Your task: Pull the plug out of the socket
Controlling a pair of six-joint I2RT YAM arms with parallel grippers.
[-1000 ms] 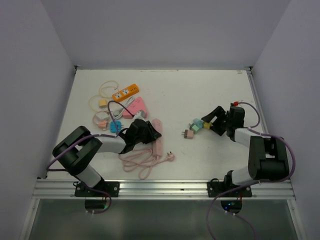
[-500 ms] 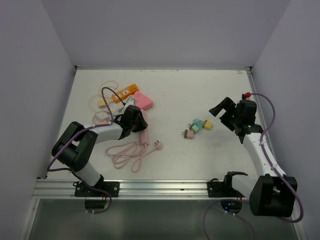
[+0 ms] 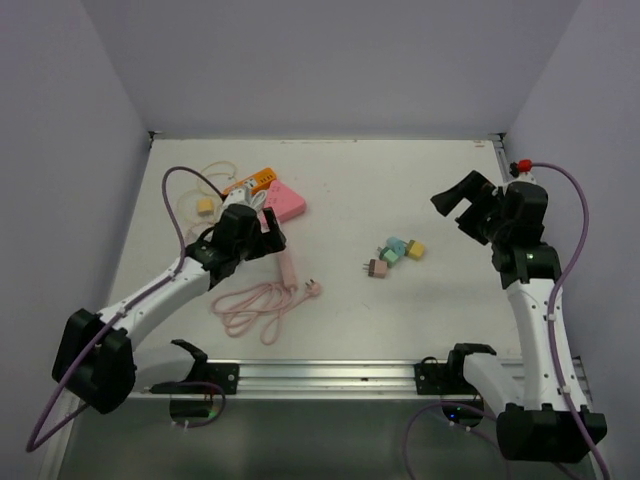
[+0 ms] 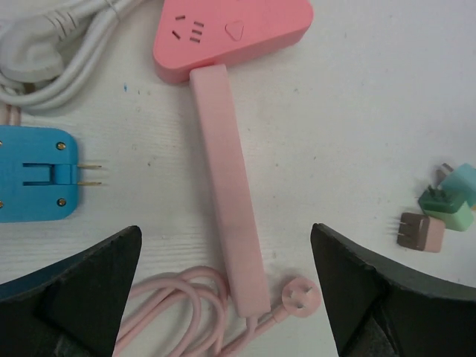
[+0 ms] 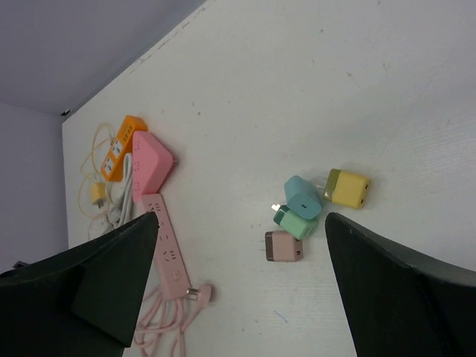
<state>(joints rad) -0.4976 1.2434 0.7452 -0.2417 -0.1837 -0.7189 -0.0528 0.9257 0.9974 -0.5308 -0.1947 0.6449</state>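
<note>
A long pink socket strip (image 4: 227, 193) lies flat on the white table, and I see no plug in its sockets (image 5: 167, 249). Its own pink plug (image 4: 301, 296) rests loose beside its near end, next to the coiled pink cable (image 3: 250, 308). Several small plugs lie free mid-table: teal (image 5: 303, 195), green (image 5: 296, 222), brownish pink (image 5: 282, 245) and yellow (image 5: 347, 187). My left gripper (image 4: 225, 230) hovers open above the strip, touching nothing. My right gripper (image 5: 242, 216) is open and empty, raised high at the right (image 3: 462, 205).
A pink triangular socket block (image 4: 230, 30) touches the strip's far end. An orange strip (image 3: 250, 183), a white cable (image 4: 52, 52) and a blue adapter (image 4: 37, 175) crowd the back left. Walls enclose three sides.
The left gripper has opened, let go of the pink strip and lifted away; the strip now lies further back and left. The right gripper opened fully and drew up and right, away from the small plugs.
</note>
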